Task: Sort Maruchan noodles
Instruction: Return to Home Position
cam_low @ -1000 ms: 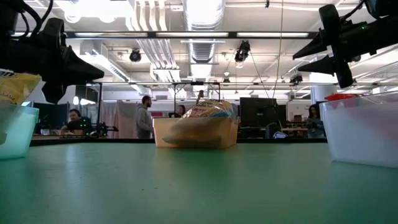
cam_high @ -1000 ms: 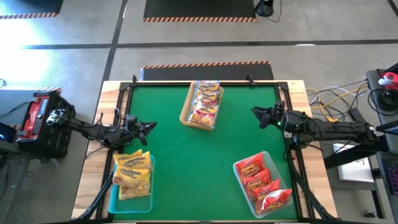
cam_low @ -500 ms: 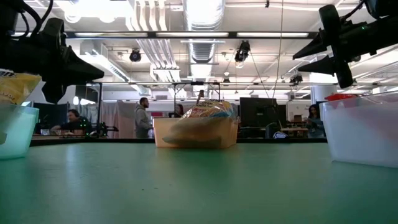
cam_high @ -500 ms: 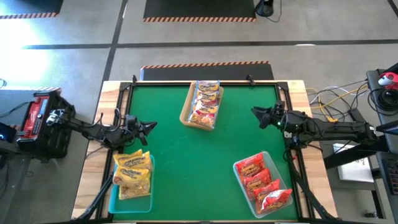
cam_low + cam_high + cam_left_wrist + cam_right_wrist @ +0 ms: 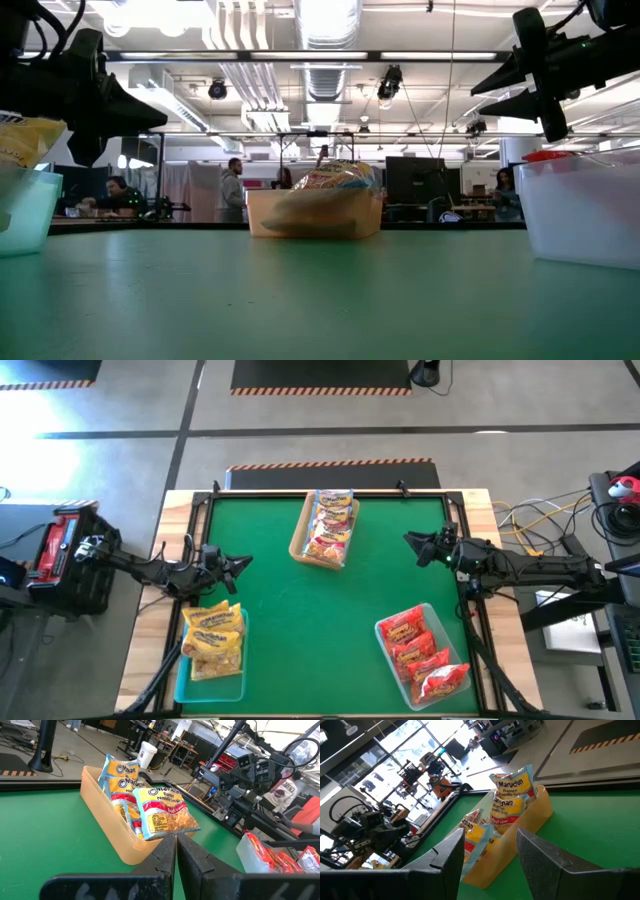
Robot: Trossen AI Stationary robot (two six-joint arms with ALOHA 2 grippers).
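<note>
The Maruchan noodles lie in three containers. Light-blue, yellow and red packets (image 5: 330,525) fill the tan tray (image 5: 299,541) at the far middle; yellow packets (image 5: 213,640) sit in a teal tray (image 5: 182,685) near left; red packets (image 5: 420,655) sit in a clear tray (image 5: 385,660) near right. My left gripper (image 5: 245,563) hovers shut at the table's left side, just beyond the yellow packets. My right gripper (image 5: 408,539) hovers open at the right side, holding nothing. Both point toward the middle.
A black frame with clamps (image 5: 215,488) borders the green mat (image 5: 320,610). The mat's middle and near middle are bare. Cables (image 5: 540,520) and equipment lie off the right side; people stand in the room beyond the far edge (image 5: 232,185).
</note>
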